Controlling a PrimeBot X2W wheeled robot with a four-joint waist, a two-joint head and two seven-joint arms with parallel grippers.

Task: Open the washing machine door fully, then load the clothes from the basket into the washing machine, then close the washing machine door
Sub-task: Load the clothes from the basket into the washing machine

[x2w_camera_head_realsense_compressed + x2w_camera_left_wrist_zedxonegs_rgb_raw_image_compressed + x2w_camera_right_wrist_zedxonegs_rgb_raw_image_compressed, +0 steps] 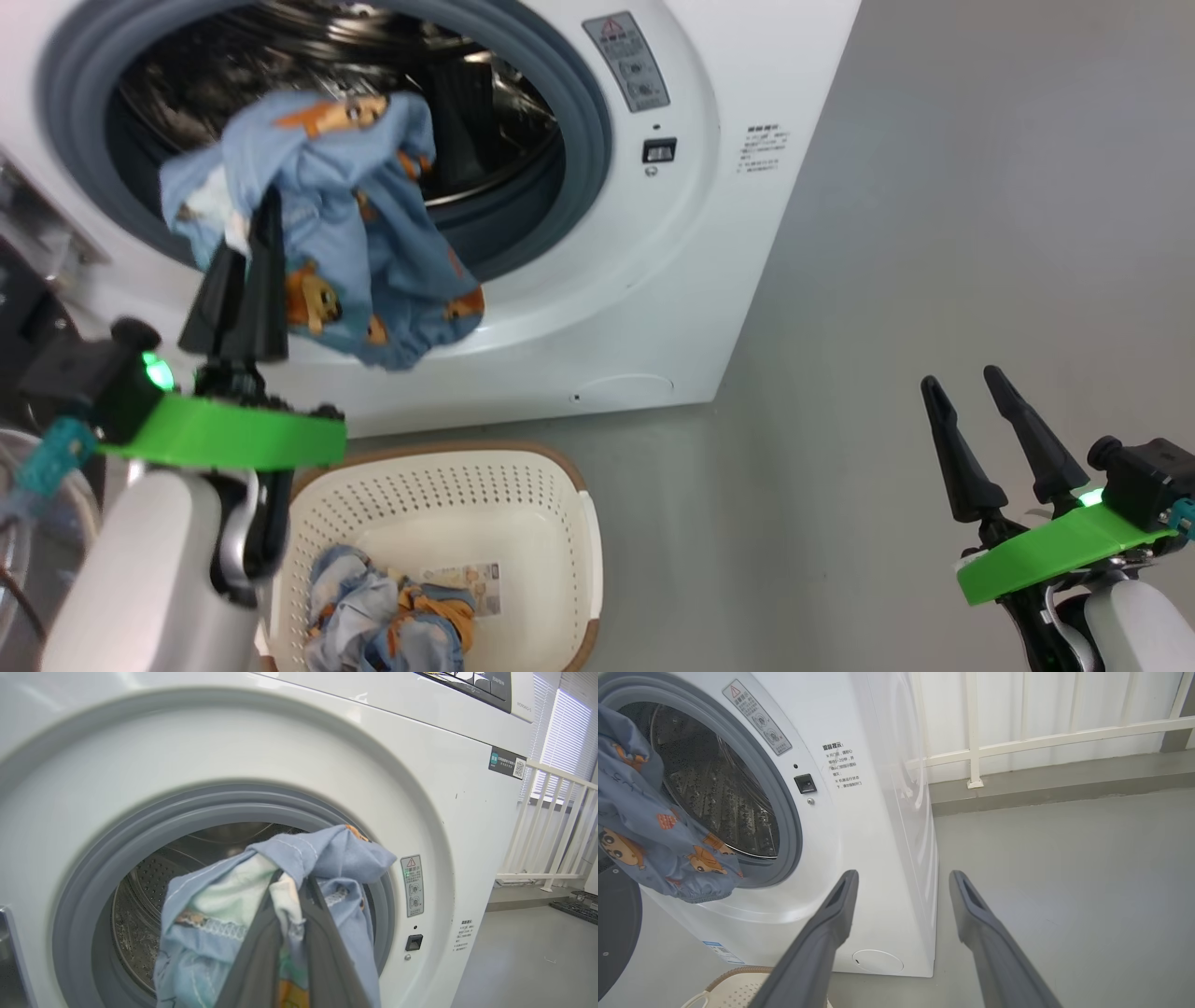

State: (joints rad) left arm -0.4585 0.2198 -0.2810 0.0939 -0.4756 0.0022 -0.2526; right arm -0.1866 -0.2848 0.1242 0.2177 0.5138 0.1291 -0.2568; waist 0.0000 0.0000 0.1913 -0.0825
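**Bear-print garment held up at the drum mouth**

The light blue bear-print garment (359, 233) hangs from my left gripper (254, 222) at 10 o'clock in the head view, right in front of the open mouth of the washing machine (691, 233). My two dark fingers are pressed together on a fold near the top of the cloth. The rest droops toward 5 o'clock, and its lowest edge shows against the white front ring below the grey gasket (583, 121). I cannot tell whether the cloth touches the gasket. In my left wrist view the cloth bunches on both sides of my fingers at 6 o'clock, with the steel drum (140, 891) behind it at 8 o'clock.

The washing machine door (614, 933) is swung clear of the mouth. A dark curved part of it shows at 8 o'clock in my right wrist view.

The basket (439, 495) stands on the floor at 6 o'clock in the head view, just in front of the machine. More clothes (392, 625) lie bundled at its near end, beside a paper label (471, 583).

My right gripper (962, 378) hangs at 4 o'clock in the head view over the grey floor (934, 233), well apart from the machine. Its fingers are spread and hold nothing. In its wrist view the round flap (878, 960) sits low on the machine front at 6 o'clock, and a white railing (971, 732) stands at 1 o'clock.
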